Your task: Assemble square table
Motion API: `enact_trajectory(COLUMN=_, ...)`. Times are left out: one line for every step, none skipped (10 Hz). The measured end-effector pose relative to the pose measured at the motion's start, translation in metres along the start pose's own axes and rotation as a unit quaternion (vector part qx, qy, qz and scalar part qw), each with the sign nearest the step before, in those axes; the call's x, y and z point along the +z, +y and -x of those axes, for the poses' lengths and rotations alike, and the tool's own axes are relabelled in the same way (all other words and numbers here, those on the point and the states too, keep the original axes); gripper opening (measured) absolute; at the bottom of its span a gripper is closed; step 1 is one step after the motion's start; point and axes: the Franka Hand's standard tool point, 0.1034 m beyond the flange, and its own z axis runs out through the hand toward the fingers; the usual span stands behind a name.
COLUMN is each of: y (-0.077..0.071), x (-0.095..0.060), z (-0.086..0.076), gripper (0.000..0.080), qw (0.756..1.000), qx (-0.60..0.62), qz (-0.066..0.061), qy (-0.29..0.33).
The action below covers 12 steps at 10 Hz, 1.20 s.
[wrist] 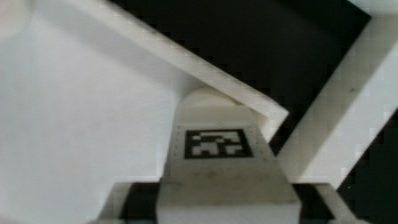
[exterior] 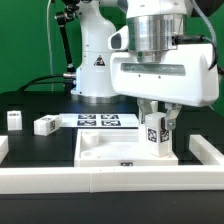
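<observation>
The white square tabletop (exterior: pixel 105 150) lies flat near the front rail, its raised rim facing up. My gripper (exterior: pixel 157 128) is shut on a white block leg (exterior: pixel 155 134) with a black-and-white tag, holding it upright over the tabletop's corner on the exterior view's right. In the wrist view the leg (wrist: pixel 217 150) runs out from between my fingers toward the tabletop's rim (wrist: pixel 214 75). Two more tagged legs lie loose on the black surface at the exterior view's left, one small (exterior: pixel 15 119) and one lying on its side (exterior: pixel 46 125).
The marker board (exterior: pixel 100 121) lies flat behind the tabletop. A long white rail (exterior: pixel 110 180) borders the front of the black surface, with raised ends at both sides. The robot's base (exterior: pixel 98 70) stands at the back.
</observation>
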Motion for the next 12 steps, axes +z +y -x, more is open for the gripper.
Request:
enact_trajectory(y=-0.002, x=0.000, z=0.005, gripper=0.0290, qw=0.999, qx=0.046, qz=-0.002, qy=-0.004)
enact_trajectory(y=-0.004, x=0.001, z=0.011, gripper=0.0290, qw=0.995, qx=0.101, qz=-0.002, qy=-0.006)
enact_trajectory(y=-0.005, x=0.001, z=0.015, gripper=0.0290, qw=0.989, qx=0.145, qz=-0.001, qy=-0.010)
enact_trajectory(y=-0.006, x=0.001, z=0.018, gripper=0.0290, qw=0.983, qx=0.182, qz=-0.002, qy=-0.014)
enact_trajectory(y=-0.007, x=0.001, z=0.019, gripper=0.0290, qw=0.981, qx=0.192, qz=-0.003, qy=-0.016)
enact_trajectory(y=-0.007, x=0.001, z=0.019, gripper=0.0290, qw=0.976, qx=0.216, qz=-0.005, qy=-0.020)
enact_trajectory(y=-0.008, x=0.002, z=0.020, gripper=0.0290, qw=0.975, qx=0.223, qz=-0.005, qy=-0.020)
enact_trajectory(y=-0.007, x=0.002, z=0.021, gripper=0.0290, qw=0.975, qx=0.222, qz=-0.005, qy=-0.020)
enact_trajectory(y=-0.007, x=0.002, z=0.021, gripper=0.0463, qw=0.976, qx=0.215, qz=-0.005, qy=-0.020)
enact_trajectory(y=-0.007, x=0.002, z=0.021, gripper=0.0600, qw=0.981, qx=0.194, qz=-0.005, qy=-0.020)
enact_trajectory(y=-0.008, x=0.003, z=0.021, gripper=0.0600, qw=0.983, qx=0.180, qz=-0.005, qy=-0.020)
enact_trajectory(y=-0.008, x=0.003, z=0.023, gripper=0.0639, qw=0.986, qx=0.165, qz=-0.005, qy=-0.021)
